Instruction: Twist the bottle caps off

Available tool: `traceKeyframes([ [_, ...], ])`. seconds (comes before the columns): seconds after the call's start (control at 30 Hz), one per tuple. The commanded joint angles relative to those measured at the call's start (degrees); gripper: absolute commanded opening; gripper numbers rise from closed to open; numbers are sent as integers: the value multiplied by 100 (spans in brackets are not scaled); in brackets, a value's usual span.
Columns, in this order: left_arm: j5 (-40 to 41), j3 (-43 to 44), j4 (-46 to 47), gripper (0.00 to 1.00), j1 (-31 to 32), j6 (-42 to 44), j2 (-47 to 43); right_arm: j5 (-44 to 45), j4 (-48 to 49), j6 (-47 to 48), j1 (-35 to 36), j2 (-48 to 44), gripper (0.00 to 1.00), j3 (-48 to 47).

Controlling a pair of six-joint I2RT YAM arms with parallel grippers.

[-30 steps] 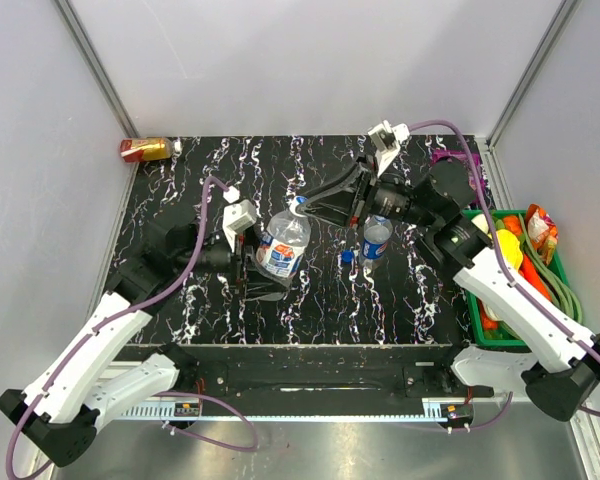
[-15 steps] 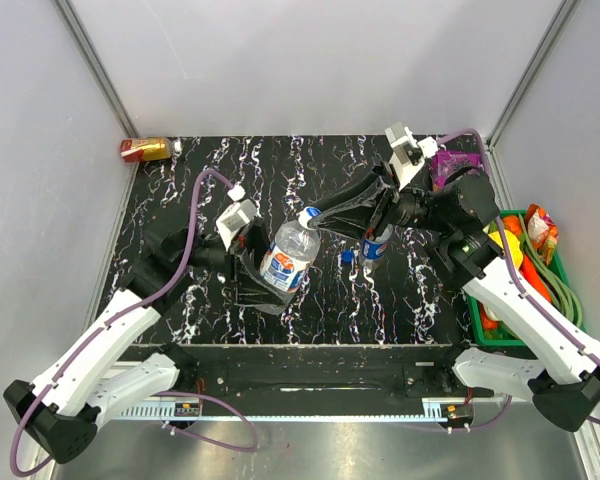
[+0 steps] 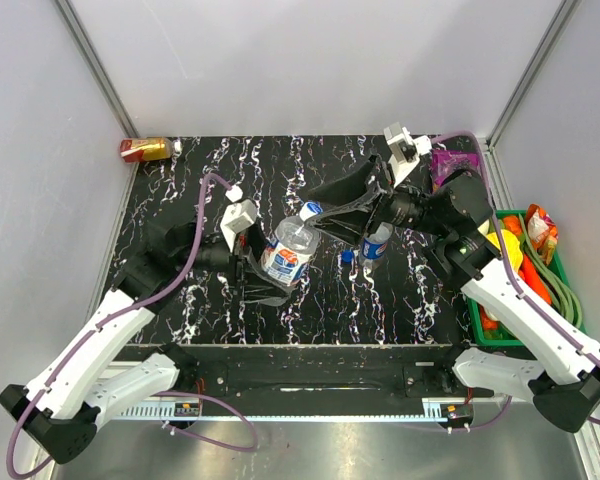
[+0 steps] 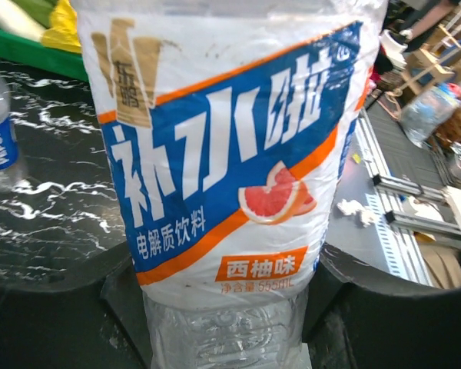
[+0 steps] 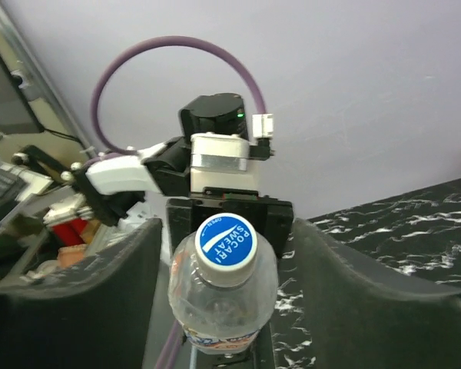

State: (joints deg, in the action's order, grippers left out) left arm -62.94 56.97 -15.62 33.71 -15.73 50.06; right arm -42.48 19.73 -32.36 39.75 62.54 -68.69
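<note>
My left gripper [image 3: 263, 268] is shut on the body of a clear bottle [image 3: 285, 254] with a white, blue and orange label [image 4: 223, 146], holding it tilted off the table. The white cap with a blue top [image 5: 226, 240] sits on the bottle's neck. My right gripper [image 5: 227, 261] is open around that cap, a gap showing on each side; from above, the right gripper [image 3: 322, 215] is at the bottle's top. The Pepsi bottle [image 3: 375, 243] stands just right of it, partly behind my right fingers. On the table beside it lies a small dark blue cap [image 3: 347, 256].
A red-and-gold can [image 3: 145, 149] lies at the table's back left corner. A green basket [image 3: 485, 333] with toy food sits off the right edge. A purple object [image 3: 445, 158] is at the back right. Grey walls enclose the black marbled table [image 3: 180, 300].
My right gripper has gone from shut on the white cap to open around it. The held bottle and left gripper shifted only slightly.
</note>
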Motion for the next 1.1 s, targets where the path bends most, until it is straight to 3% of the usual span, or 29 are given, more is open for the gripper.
traceKeyframes([
  [0.0,905,323,-784,17,3,877,38,626,-83,63,16,-181,85,39],
  [0.07,1230,359,-1074,17,3,1071,65,837,-144,63,24,-234,100,31],
  [0.63,4103,605,-2226,17,-14,1942,135,2533,-1567,-42,-19,574,100,-698],
  [1.07,6107,728,-2674,12,12,1924,144,2219,-1946,-1009,-195,1716,100,-1366],
])
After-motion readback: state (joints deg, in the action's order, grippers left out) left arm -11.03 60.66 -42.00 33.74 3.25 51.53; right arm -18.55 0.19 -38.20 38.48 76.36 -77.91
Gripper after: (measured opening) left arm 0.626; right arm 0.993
